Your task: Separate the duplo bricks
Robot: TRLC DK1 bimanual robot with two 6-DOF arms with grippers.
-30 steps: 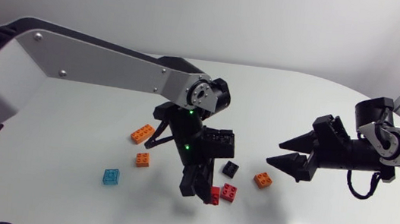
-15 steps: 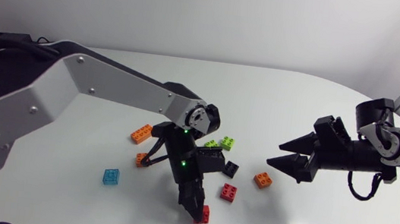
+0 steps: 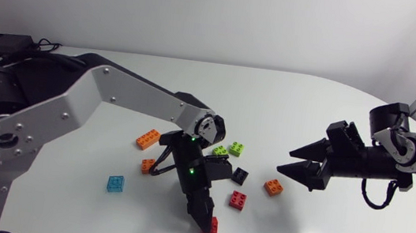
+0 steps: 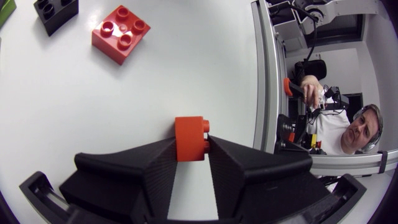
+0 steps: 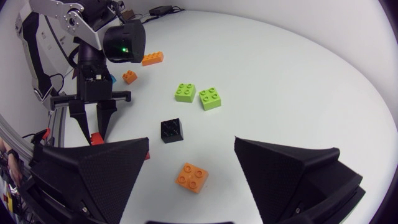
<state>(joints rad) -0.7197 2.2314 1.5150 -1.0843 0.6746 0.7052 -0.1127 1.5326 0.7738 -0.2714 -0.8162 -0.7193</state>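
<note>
down near the front of the table, the left gripper pinched a small red brick at its fingertips, one finger pressed to each side. a red square brick and a black brick lay close by, with two lime green bricks beyond them. the right gripper hung well apart with its fingers spread wide, holding nothing, an orange brick lying near its tips. a blue brick sat beside the left arm.
</note>
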